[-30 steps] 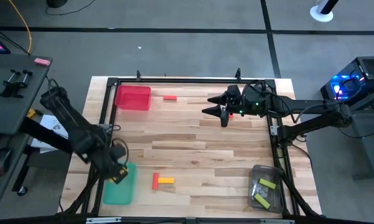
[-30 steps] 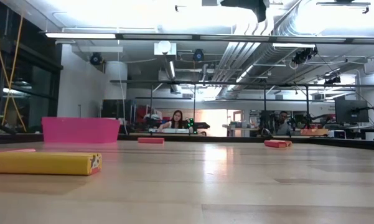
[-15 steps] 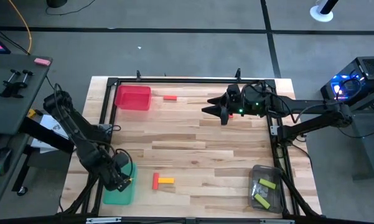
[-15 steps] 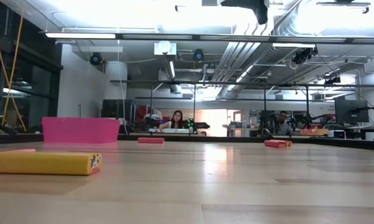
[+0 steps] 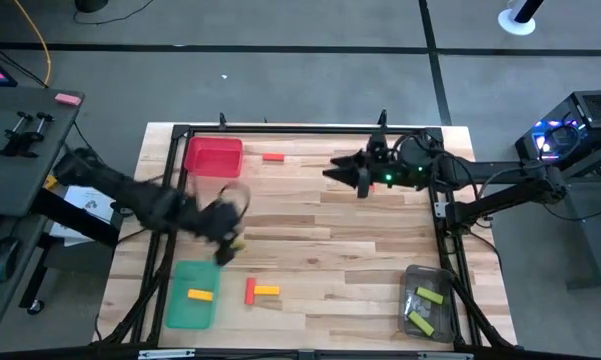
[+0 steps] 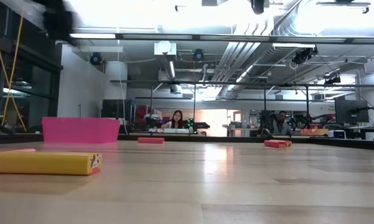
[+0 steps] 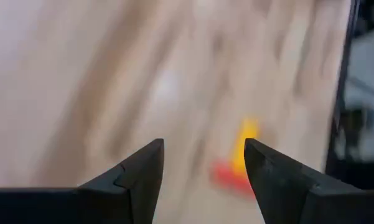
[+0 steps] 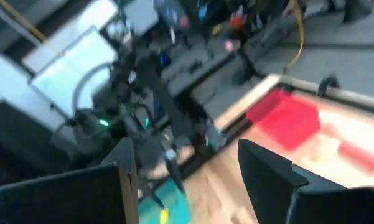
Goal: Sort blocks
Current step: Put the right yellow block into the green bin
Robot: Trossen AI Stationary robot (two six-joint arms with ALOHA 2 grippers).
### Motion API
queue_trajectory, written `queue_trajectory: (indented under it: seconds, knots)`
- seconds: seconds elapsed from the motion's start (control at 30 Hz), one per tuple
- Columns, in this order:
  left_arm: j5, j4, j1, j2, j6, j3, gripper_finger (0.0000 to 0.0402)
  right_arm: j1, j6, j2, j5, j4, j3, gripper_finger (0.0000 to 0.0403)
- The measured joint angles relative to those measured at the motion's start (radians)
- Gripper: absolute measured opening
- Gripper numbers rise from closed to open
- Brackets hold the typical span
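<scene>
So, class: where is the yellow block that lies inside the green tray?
In the high view, the yellow block lies in the green tray at the table's near-left corner, left of the red and yellow blocks lying on the wood.

You are working in a robotics lab. Past the wooden table (image 6: 236, 186), the low view shows an open room with exposed ceiling ducts (image 6: 267, 31), strip lights (image 6: 99, 35) and benches with monitors (image 6: 351, 112), where two people (image 6: 175, 119) sit. From above, you see a grey floor, a side desk (image 5: 15, 150) and a blue-lit computer case (image 5: 570, 135).
</scene>
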Motion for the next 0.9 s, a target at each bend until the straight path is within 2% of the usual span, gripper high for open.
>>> queue_trajectory:
  seconds: [0.1, 0.2, 0.3, 0.4, 0.5, 0.6, 0.67, 0.73, 0.9]
  knots:
    - [0.046, 0.200, 0.214, 0.084, 0.149, 0.000, 0.0207, -0.024, -0.039, -0.003, 0.048, 0.086, 0.000, 0.0172]
    - [0.110, 0.367, 0.377, 0.196, 0.171, 0.008, 0.0206, -0.055, -0.093, -0.016, 0.068, 0.157, 0.000, 0.0172]
    - [0.163, 0.452, 0.485, 0.310, 0.168, 0.053, 0.0206, -0.096, -0.114, -0.043, 0.107, 0.130, 0.000, 0.0172]
    - [0.235, 0.460, 0.557, 0.399, 0.164, 0.109, 0.0206, -0.148, -0.085, -0.079, 0.188, -0.038, 0.001, 0.0172]
    - [0.329, 0.473, 0.603, 0.432, 0.156, 0.157, 0.0206, -0.243, -0.026, -0.097, 0.241, -0.307, 0.001, 0.0164]
    - [0.357, 0.529, 0.630, 0.421, 0.175, 0.184, 0.0206, -0.394, -0.025, -0.056, 0.168, -0.534, 0.000, 0.0120]
    - [0.348, 0.567, 0.647, 0.407, 0.193, 0.198, 0.0206, -0.495, -0.065, -0.008, 0.097, -0.656, -0.001, 0.0066]
    - [0.338, 0.597, 0.665, 0.396, 0.208, 0.219, 0.0206, -0.580, -0.155, 0.046, 0.076, -0.739, -0.002, 0.0018]
    - [0.334, 0.601, 0.700, 0.350, 0.300, 0.243, 0.0206, -0.720, -0.255, 0.217, 0.087, -0.899, -0.002, 0.0004]
